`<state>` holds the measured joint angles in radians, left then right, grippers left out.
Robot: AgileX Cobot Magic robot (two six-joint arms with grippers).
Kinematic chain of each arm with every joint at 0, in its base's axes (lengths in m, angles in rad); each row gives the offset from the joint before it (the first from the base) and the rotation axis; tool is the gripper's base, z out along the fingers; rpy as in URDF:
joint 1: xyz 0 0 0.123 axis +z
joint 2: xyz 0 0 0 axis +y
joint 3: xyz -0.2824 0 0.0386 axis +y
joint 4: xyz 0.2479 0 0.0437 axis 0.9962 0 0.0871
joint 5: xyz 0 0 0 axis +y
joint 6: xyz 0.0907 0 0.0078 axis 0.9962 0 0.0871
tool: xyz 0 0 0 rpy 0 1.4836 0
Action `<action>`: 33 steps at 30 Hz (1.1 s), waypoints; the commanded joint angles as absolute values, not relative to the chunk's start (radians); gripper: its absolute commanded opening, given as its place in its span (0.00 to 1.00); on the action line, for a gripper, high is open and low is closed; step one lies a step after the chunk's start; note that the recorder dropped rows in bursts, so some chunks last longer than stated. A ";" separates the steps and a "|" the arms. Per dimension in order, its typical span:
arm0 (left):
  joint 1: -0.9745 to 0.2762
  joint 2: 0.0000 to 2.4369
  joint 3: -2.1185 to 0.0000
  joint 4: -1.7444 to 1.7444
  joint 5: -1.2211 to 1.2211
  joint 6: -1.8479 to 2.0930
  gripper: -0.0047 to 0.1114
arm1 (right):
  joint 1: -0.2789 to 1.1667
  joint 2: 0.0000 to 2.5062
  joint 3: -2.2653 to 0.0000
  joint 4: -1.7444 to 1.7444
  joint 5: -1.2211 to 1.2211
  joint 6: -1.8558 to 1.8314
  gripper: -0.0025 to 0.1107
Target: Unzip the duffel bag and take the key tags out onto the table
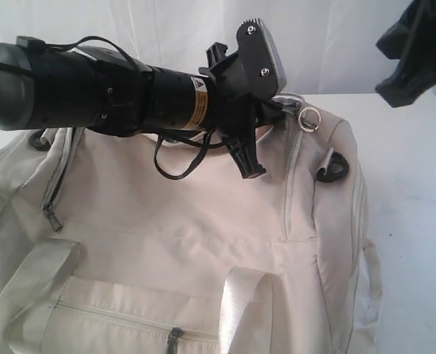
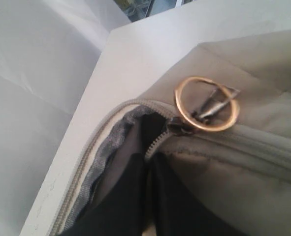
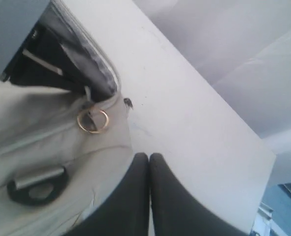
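With left jaws closed on the edge beside the brass-coloured ring pull (image 2: pixel 204 129) of the cream-white fabric duffel bag (image 1: pixel 203 221), we are aiming to drag straight along the zipper. Our right jaws are hovering closed, empty.

exterior: high, close over duffel bag (image 1: pixel 203 243) | wrists: close, both see zipper ring (image 2: pixel 206 103)

I see the bag (image 1: pixel 203 243) on the table (image 1: pixel 417 221), left gripper (image 2: pixel 150 142) in its far opening beside the ring (image 2: pixel 206 103), right gripper (image 3: pixel 149 158) above the table, right of it.
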<state>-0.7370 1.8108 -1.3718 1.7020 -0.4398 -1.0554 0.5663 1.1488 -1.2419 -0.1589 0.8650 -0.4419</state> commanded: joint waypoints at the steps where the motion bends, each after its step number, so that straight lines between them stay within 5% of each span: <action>1: -0.733 1.804 -1.371 1.715 -0.393 -1.080 0.04 | 0.560 1.143 -1.243 -0.119 1.003 -0.465 0.02; 11: -0.733 1.804 -1.371 1.715 -0.393 -1.080 0.04 | 0.560 1.185 -1.243 0.000 0.899 -0.563 0.04; 14: -0.733 1.804 -1.371 1.715 -0.393 -1.080 0.04 | 0.560 1.248 -1.243 0.000 0.892 -0.584 0.16; 18: -0.733 1.804 -1.371 1.715 -0.393 -1.080 0.04 | 0.560 1.356 -1.243 0.012 0.886 -0.578 0.49; 21: -0.733 1.804 -1.371 1.715 -0.395 -1.079 0.04 | 0.560 1.419 -1.243 0.040 0.860 -0.578 0.61; 30: -0.733 1.804 -1.371 1.715 -0.395 -1.079 0.04 | 0.560 1.518 -1.243 0.078 0.761 -0.578 0.60; 33: -0.733 1.804 -1.371 1.715 -0.395 -1.079 0.04 | 0.560 1.525 -1.243 0.080 0.731 -0.578 0.53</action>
